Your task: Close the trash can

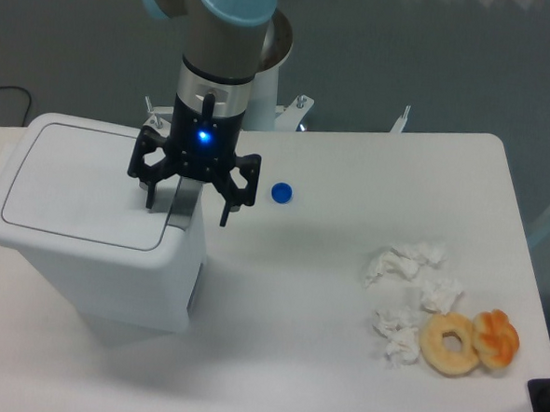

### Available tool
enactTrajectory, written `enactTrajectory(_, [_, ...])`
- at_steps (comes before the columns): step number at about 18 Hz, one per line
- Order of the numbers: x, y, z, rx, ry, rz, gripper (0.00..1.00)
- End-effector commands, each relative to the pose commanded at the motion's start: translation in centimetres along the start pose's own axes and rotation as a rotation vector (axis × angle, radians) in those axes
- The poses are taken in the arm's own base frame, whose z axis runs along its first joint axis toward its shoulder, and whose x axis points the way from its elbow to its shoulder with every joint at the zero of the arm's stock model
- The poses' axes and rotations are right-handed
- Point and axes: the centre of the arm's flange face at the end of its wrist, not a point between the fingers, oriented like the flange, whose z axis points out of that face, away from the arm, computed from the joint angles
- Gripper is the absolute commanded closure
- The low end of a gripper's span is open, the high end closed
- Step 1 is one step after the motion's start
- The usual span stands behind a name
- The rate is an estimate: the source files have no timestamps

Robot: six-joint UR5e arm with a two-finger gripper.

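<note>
In the camera view, the trash can (pixel 96 223) stands at the left of the frame on the white counter (pixel 344 304), with its lid lying flat. The gripper (pixel 187 203) hangs over the can's right edge, above the grey tab (pixel 184 203); its jaws are spread wide and hold nothing. A blue cap (pixel 280 193) lies right of it, and crumpled tissues (pixel 410 289) and a donut and a bun (pixel 470 341) lie at the lower right.

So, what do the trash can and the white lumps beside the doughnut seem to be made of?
The trash can looks like moulded white plastic with a smooth, faintly glossy finish: rounded corners, even colour, soft sheen on the lid. The white lumps look like crumpled tissue paper, matte, with irregular folds and shadowed creases, lying by the doughnut; thin cloth cannot be ruled out.
</note>
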Motion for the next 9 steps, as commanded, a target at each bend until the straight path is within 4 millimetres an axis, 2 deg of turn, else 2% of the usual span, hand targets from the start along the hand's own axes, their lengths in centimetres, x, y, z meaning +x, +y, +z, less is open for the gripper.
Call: enactTrajectory(9, [-0.81, -0.03, -0.58, 0.009, -0.002, -0.015, 0.0])
